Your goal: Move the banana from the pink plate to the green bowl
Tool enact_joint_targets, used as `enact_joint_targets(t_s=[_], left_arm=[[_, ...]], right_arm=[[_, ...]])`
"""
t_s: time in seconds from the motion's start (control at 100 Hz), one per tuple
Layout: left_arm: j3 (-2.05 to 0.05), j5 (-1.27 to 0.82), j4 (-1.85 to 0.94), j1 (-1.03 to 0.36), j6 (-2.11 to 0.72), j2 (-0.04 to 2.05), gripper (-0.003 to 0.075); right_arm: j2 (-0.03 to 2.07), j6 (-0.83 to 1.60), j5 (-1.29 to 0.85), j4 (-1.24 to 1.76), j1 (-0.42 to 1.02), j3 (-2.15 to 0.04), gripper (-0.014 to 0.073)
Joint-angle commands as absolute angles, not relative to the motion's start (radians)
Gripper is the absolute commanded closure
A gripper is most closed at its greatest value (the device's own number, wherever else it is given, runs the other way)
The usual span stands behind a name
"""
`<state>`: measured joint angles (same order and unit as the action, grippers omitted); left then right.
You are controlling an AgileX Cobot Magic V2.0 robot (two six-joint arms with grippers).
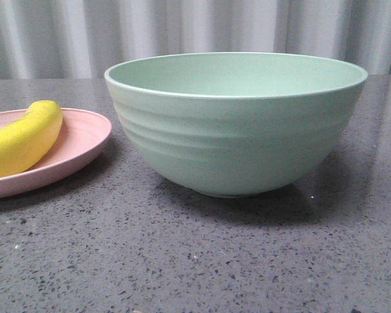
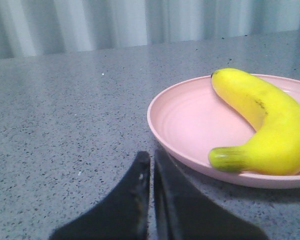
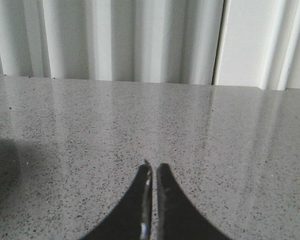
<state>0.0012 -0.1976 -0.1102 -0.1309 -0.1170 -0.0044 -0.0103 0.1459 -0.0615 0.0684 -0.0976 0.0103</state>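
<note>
Front view: you see the curved bright yellow banana (image 1: 23, 138) lying on the shallow pale pink plate (image 1: 85, 145), just left of the deep ridged mint-green bowl (image 1: 234, 140). Your left gripper (image 2: 152, 158) and right gripper (image 3: 153, 167) are both clenched, grasping nothing, over the speckled grey table (image 1: 202, 261).

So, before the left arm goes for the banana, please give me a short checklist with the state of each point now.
1. Banana lies on the pink plate: ok.
2. Green bowl upright, nothing seen inside: ok.
3. Left pincer open for a grasp: not ok, shut.
4. Right pincer holds nothing: ok, shut and bare.
5. Left pincer is near the plate: ok.
6. Bowl's floor is free: cannot tell.
</note>
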Motion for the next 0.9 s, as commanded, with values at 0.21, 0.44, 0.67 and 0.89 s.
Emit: enact_joint_targets(t_s=[0.21, 0.44, 0.67, 0.89], left_arm=[[0.010, -0.117, -0.128, -0.129, -0.119, -0.032, 0.0741], [0.010, -0.117, -0.147, -0.129, -0.119, -0.032, 0.0741], [-0.025, -0.087, -0.197, -0.129, -0.119, -0.030, 0.0741], [-0.172, -0.095, -0.197, -0.129, -0.119, 0.084, 0.0741]], right_arm=[[-0.033, 0.155, -0.012, 0.070, -0.103, 0.031, 0.0664], [-0.033, 0.155, -0.015, 0.070, -0.103, 0.031, 0.0664], [-0.031, 0.155, -0.068, 0.077, -0.103, -0.004, 0.0664], [0.074, 0.155, -0.235, 0.106, -0.103, -0.162, 0.0664]])
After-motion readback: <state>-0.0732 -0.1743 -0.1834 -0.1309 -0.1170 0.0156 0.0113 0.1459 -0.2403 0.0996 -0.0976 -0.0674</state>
